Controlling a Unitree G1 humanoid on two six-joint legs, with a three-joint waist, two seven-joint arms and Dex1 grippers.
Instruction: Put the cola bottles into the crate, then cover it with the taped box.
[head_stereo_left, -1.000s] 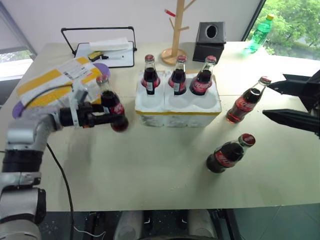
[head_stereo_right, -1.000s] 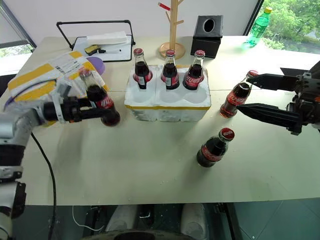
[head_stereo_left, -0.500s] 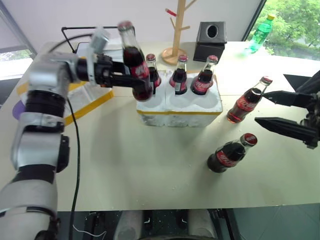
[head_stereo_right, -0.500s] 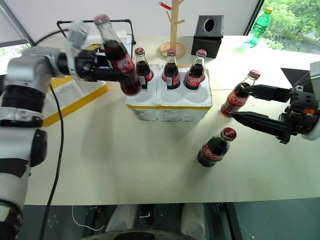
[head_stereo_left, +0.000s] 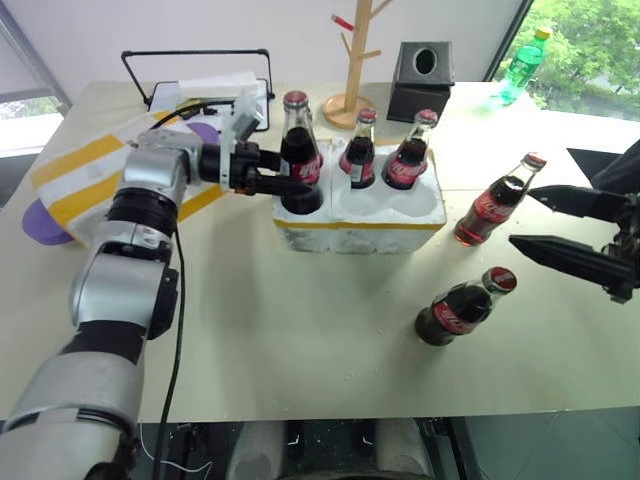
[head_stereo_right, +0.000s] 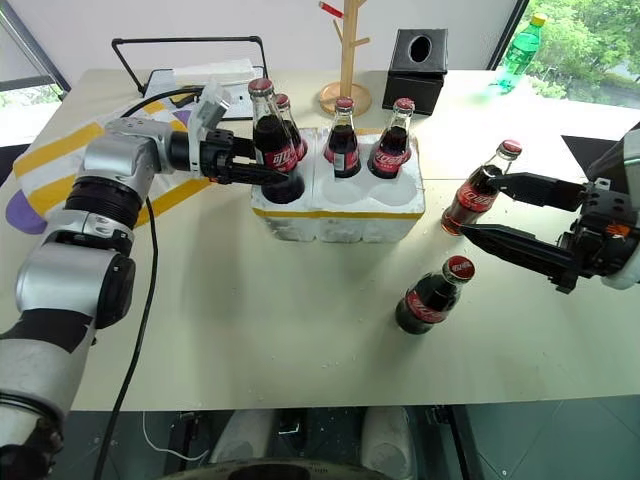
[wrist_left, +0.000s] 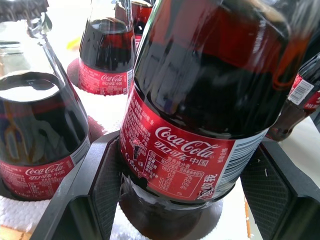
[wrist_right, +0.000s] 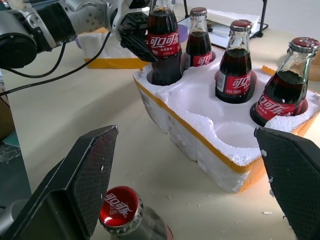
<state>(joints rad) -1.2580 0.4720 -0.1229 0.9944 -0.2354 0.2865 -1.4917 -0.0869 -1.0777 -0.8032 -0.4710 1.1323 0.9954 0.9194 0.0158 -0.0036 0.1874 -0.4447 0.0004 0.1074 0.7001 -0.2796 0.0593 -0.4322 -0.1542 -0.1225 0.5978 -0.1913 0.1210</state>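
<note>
Tabletop crate (head_stereo_left: 360, 215), near-left well perhaps bottle-hidden (head_stereo_left: 299, 160).

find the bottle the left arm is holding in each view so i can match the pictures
Left eye view: held bottle at the crate's front-left well, upper centre.
Right eye view: same bottle, upper left of centre.
Left wrist view: large in the middle, between the left gripper's fingers.
Right wrist view: top centre, at the crate's far corner.
Shared landmark: the crate.

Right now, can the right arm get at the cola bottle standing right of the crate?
Probably yes: the right gripper stands open just beside the standing bottle, with nothing between them.
</note>
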